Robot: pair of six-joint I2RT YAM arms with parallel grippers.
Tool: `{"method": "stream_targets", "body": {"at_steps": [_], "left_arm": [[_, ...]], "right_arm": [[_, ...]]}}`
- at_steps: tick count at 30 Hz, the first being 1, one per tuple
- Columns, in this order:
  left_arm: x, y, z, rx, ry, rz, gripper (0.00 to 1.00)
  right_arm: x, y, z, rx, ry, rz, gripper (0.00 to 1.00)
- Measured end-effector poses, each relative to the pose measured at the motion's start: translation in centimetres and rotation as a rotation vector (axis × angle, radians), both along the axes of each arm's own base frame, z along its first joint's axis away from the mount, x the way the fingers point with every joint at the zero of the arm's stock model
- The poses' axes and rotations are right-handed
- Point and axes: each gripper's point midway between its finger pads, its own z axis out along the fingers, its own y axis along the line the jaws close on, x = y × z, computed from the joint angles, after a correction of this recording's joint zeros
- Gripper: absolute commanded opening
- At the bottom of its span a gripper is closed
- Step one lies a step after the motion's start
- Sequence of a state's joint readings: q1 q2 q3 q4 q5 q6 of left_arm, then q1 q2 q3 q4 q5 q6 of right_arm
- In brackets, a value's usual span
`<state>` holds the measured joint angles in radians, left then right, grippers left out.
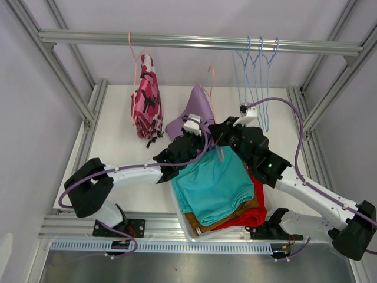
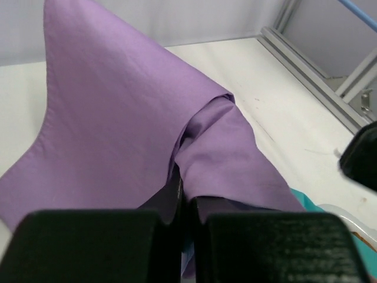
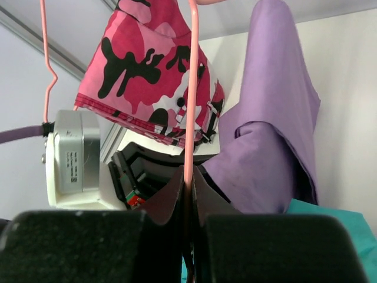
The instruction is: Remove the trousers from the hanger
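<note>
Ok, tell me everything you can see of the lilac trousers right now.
The lilac trousers are plain, smooth, thin-looking cloth with no print. They rise to a peak and seem still draped over a pink wire hanger, which is off the rail and pinched in the right gripper. The left gripper is shut on a fold of them. Their lower edge spreads out and seems to rest on the white table, beside the teal trousers.

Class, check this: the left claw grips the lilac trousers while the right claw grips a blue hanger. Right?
No: the right wrist view shows the right claw gripping a pink hanger, not blue. The left claw does grip the lilac trousers.
</note>
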<state>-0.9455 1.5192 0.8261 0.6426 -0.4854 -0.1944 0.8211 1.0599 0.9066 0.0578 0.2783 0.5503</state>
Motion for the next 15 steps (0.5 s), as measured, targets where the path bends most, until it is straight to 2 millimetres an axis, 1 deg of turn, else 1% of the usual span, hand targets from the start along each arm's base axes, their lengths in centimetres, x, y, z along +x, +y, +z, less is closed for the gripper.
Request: {"method": "stream_targets", "body": {"at_steps": [5, 10, 13, 15], "left_arm": [[-0.2, -1.6, -0.7, -0.035, 0.035, -0.060, 0.01], [-0.8, -2.5, -0.8, -0.051, 0.051, -0.123, 0.00], [-1.2, -2.6, -0.7, -0.048, 0.058, -0.146, 0.01], [-1.5, -2.3, 0.0, -0.050, 0.058, -0.154, 0.00]], "right_arm": [[0.1, -0.1, -0.6, -0.008, 0.005, -0.006, 0.00], [0.2, -0.2, -0.7, -0.011, 0.006, -0.013, 0.00], [0.4, -0.1, -0.9, -0.014, 0.008, -0.018, 0.00], [0.5, -0.1, -1.1, -0.015, 0.008, -0.022, 0.00]]}}
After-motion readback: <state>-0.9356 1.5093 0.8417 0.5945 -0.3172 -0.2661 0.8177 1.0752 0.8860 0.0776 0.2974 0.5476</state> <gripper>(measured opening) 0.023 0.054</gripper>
